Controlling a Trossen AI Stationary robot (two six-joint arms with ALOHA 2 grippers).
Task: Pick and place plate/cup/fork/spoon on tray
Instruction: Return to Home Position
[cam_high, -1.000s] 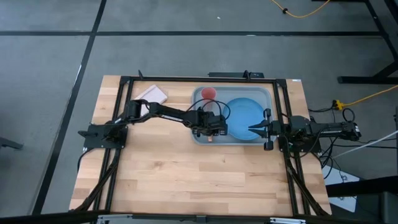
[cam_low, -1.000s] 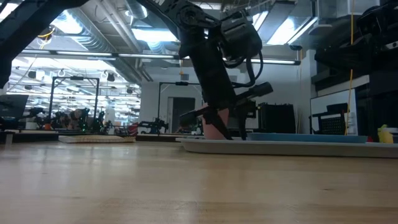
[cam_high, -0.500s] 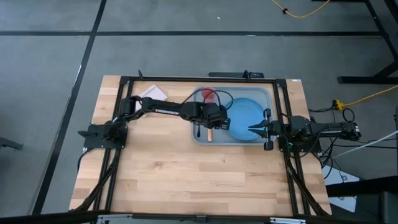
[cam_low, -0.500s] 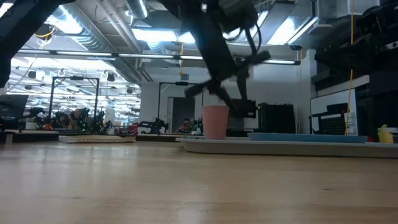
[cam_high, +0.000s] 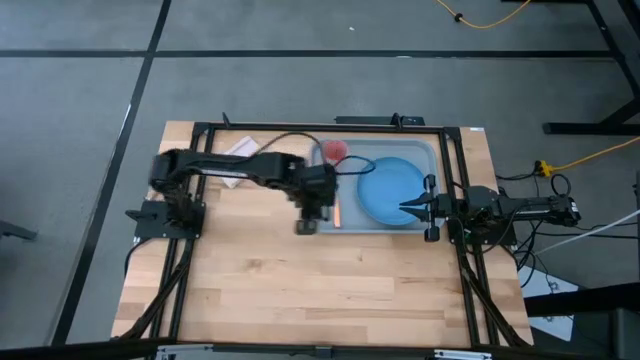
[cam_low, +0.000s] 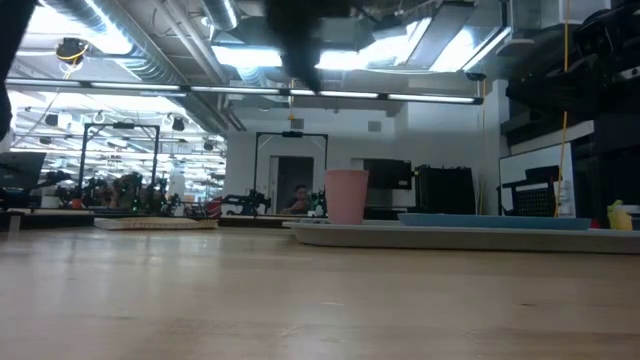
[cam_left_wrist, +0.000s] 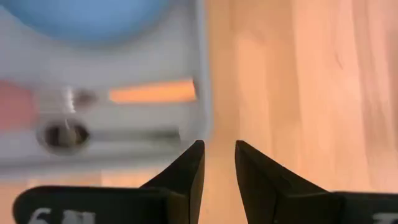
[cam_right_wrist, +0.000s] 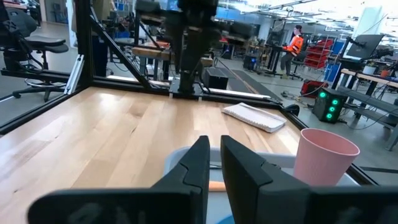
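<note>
Grey tray (cam_high: 425, 150) on the table (cam_high: 300, 270) holding blue plate (cam_high: 390, 188), pink cup (cam_high: 335, 150), orange-handled fork (cam_left_wrist: 152, 91) and dark spoon (cam_left_wrist: 99, 135), left gripper (cam_high: 308, 222) raised just outside the tray's rim, fingers (cam_left_wrist: 186, 171) narrow and empty, right gripper (cam_high: 405, 208) at the plate's edge, fingers (cam_right_wrist: 198, 163) narrow, empty.

The spoon (cam_left_wrist: 106, 134) and fork (cam_left_wrist: 134, 93) are blurred in the left wrist view.

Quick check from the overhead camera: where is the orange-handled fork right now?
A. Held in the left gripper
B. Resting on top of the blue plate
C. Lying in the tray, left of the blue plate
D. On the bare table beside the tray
C. In the high view the fork lies inside the tray, left of the plate, and the left gripper holds nothing.
</note>
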